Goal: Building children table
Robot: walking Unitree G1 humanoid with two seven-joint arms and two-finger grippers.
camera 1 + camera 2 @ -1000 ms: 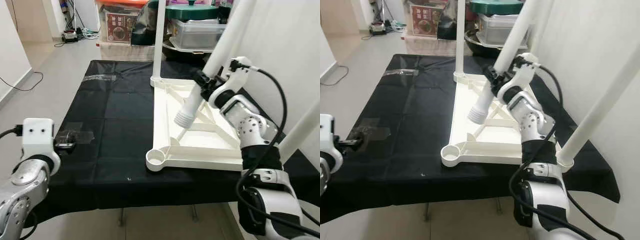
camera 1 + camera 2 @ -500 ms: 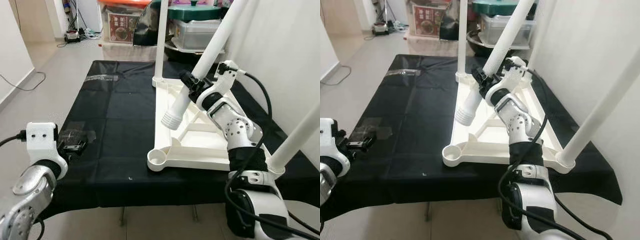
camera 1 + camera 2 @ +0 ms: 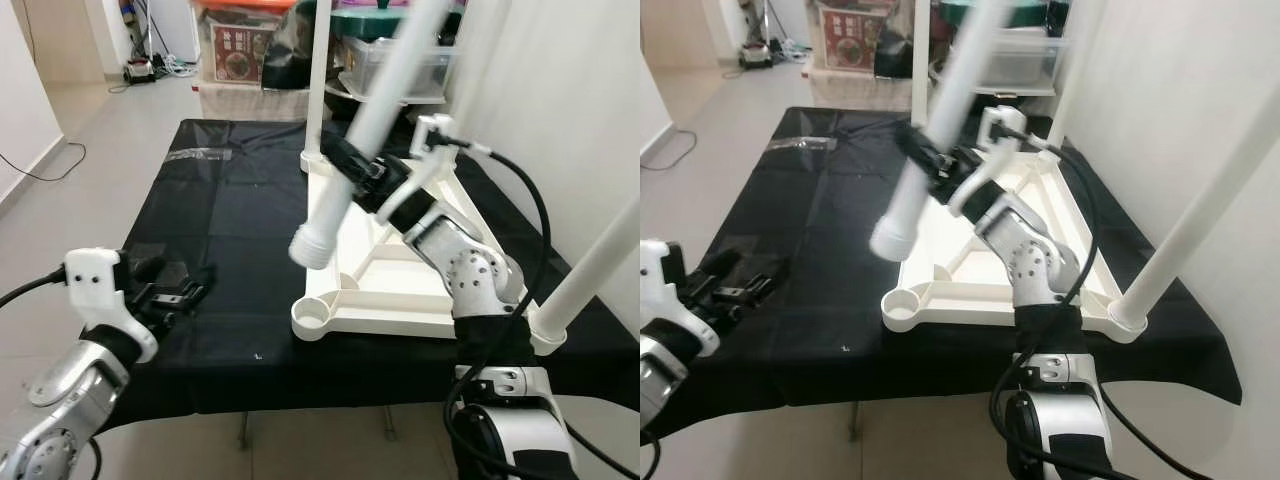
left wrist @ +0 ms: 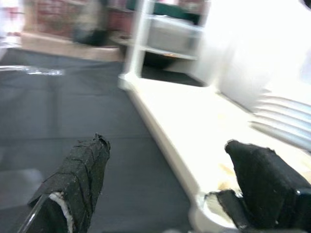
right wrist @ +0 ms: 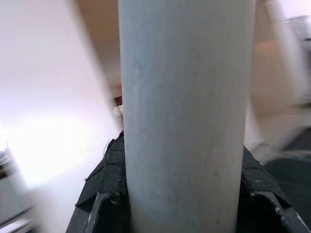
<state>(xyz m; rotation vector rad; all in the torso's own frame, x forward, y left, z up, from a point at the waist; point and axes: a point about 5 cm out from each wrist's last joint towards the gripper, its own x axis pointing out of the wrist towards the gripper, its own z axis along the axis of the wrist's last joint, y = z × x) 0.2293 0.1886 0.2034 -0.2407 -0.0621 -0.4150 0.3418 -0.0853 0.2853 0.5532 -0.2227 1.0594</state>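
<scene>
- Nearest, the left gripper (image 3: 178, 290) hovers low over the black cloth (image 3: 220, 220), fingers spread wide, holding nothing.
- Just past it, the empty socket (image 3: 313, 317) on the upside-down tabletop (image 3: 400, 290) is the likely target.
- Right gripper (image 3: 362, 172) is clamped around the white leg (image 3: 350, 150), tilted, threaded end above the cloth, beside the frame.
- Risk: leg goes in crooked and jams, or swings into the corner legs already standing.
</scene>
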